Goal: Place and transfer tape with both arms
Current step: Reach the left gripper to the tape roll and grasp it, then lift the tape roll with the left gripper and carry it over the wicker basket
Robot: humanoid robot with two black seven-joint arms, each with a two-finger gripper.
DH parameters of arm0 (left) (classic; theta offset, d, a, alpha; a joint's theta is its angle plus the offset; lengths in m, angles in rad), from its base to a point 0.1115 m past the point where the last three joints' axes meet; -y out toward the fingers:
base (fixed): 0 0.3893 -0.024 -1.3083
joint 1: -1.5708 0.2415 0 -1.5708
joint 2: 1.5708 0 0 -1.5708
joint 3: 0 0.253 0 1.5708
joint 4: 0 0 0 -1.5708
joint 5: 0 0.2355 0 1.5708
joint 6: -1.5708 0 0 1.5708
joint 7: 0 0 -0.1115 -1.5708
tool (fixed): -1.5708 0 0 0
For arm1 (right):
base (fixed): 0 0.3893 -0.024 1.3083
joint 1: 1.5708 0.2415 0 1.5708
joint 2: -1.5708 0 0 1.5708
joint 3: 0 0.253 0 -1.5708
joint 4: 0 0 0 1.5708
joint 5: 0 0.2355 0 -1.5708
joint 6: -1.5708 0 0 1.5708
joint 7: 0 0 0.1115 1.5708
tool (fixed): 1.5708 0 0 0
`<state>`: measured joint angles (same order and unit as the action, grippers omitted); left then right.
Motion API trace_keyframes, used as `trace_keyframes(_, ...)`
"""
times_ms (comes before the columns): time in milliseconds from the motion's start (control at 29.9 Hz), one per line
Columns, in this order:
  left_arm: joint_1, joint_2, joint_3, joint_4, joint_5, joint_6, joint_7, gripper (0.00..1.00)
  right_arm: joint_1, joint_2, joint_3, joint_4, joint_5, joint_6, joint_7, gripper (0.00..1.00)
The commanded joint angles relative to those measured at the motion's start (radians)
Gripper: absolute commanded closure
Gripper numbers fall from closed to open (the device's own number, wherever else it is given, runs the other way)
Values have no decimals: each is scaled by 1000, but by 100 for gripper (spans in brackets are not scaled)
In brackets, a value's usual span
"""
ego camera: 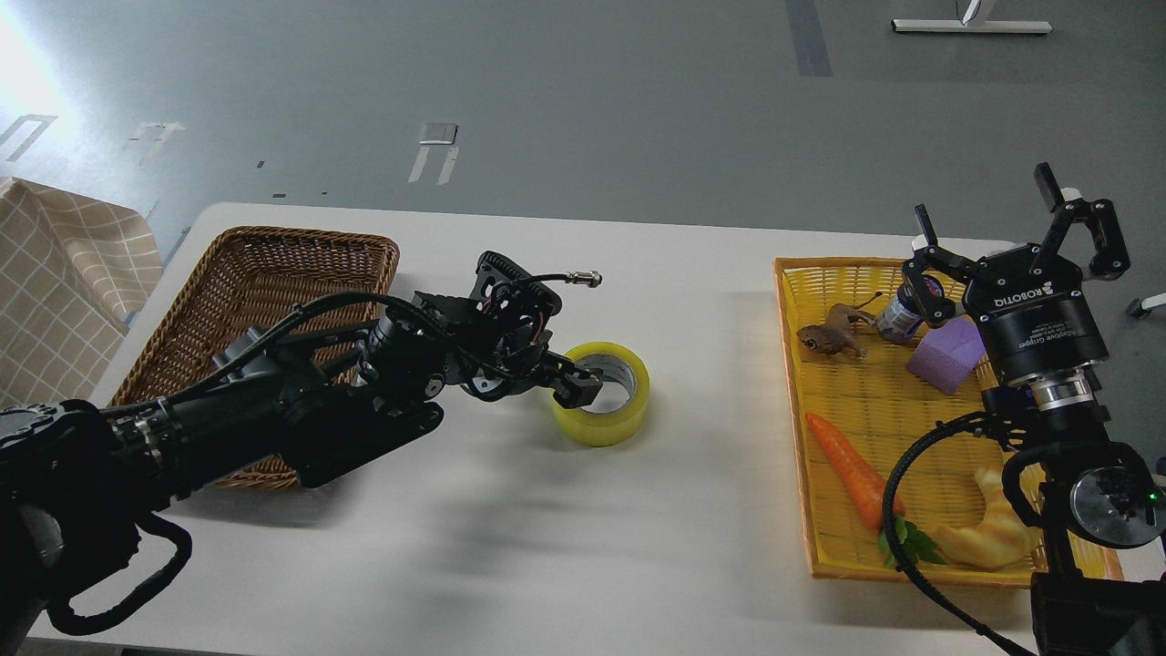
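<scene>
The tape (615,419), a wide translucent yellow roll with a grey-white core, lies flat on the white table (692,301) near its middle. My left gripper (576,383) reaches in from the left and is closed over the roll's left wall, with one finger inside the core. The roll looks to be resting on the table. My right gripper (993,214) is raised over the far right end of the yellow tray (791,364), fingers spread, open and empty, well apart from the tape.
A brown wicker basket (273,251) stands at the table's left, partly under my left arm. The yellow tray holds a carrot (852,469), a croissant-like toy (988,533), a purple block (947,355), a brown animal toy (829,335) and a small bottle (902,314).
</scene>
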<state>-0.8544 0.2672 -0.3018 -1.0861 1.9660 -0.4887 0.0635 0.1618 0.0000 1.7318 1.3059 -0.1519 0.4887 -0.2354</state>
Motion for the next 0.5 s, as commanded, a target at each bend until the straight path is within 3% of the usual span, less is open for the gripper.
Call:
trace_keyframes(0,6,-2,10,12,-2,0,1,81,-1,0,0,1,0,0,1,0)
trace_keyframes(33,8,0,19,15,-4,0,1,85,-1,0,0,1,0,0,1,0)
trace_keyframes(67,8,0,24,17,-4,0,-1,100,-1,0,0,0,0,0,1,0)
trace_keyframes(301,-8,10,13,21,-6,38,-65,100,1,0,-1,-2,0,0,1,0)
trace_keyframes(468,-93,43,4,2,-54,45,-71,100,-1,0,-1,-2,0,0,1,0)
